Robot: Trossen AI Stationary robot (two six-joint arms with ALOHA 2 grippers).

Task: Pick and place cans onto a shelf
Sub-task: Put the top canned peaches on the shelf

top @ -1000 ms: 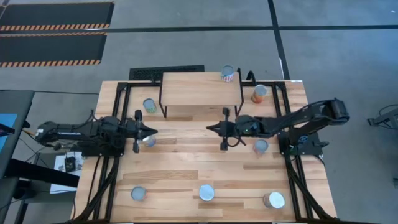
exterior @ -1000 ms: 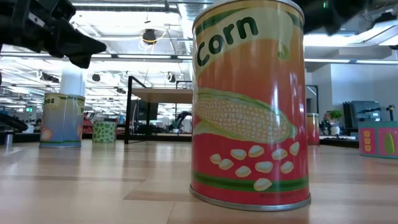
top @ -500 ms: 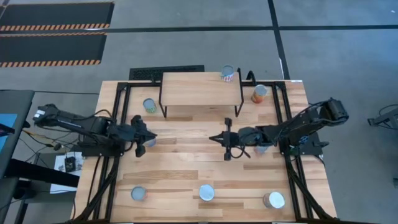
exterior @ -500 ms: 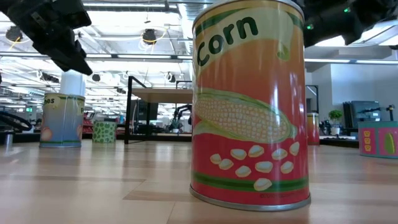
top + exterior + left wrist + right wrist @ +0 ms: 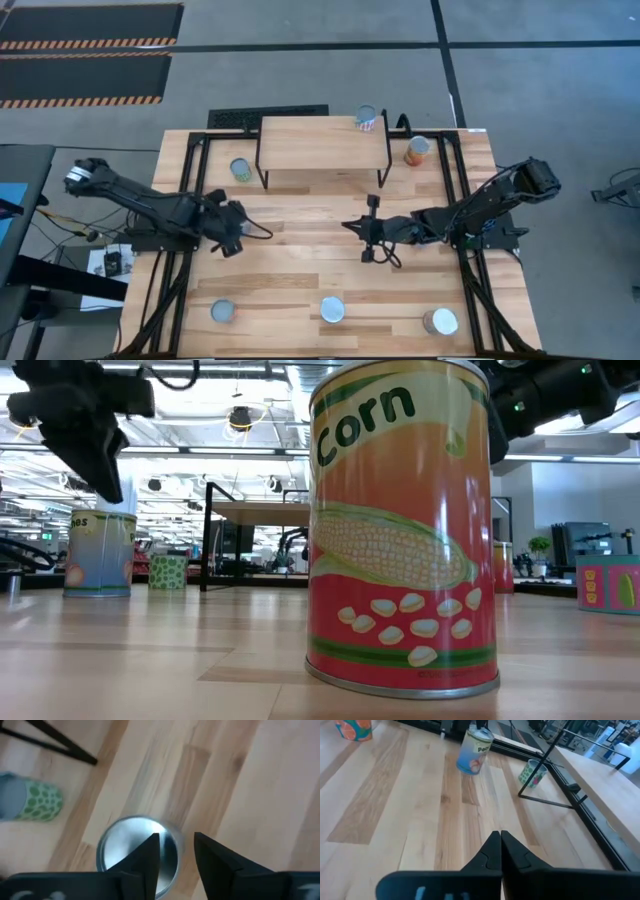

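Observation:
My left gripper (image 5: 177, 851) is open by a narrow gap and points down just above the silver top of a blue-labelled can (image 5: 131, 851) standing on the table's left side; in the low view that can (image 5: 100, 552) stands below the gripper (image 5: 100, 470). My right gripper (image 5: 500, 845) is shut and empty, level above the table's middle (image 5: 365, 228). The shelf (image 5: 322, 142) stands at the far middle with one can (image 5: 366, 118) on its far right corner. A green dotted can (image 5: 36, 802) stands near the shelf's left leg.
An orange can (image 5: 417, 150) stands to the right of the shelf. Three cans stand along the near edge (image 5: 223, 312), (image 5: 332, 310), (image 5: 440, 321); the middle one is the corn can (image 5: 400, 530) filling the low view. Bare wood lies between the grippers.
My left gripper has tipped from level to pointing down over the blue-labelled can, its arm rising behind it. My right gripper has drawn back toward the table's near and right edges, staying level. No can has moved.

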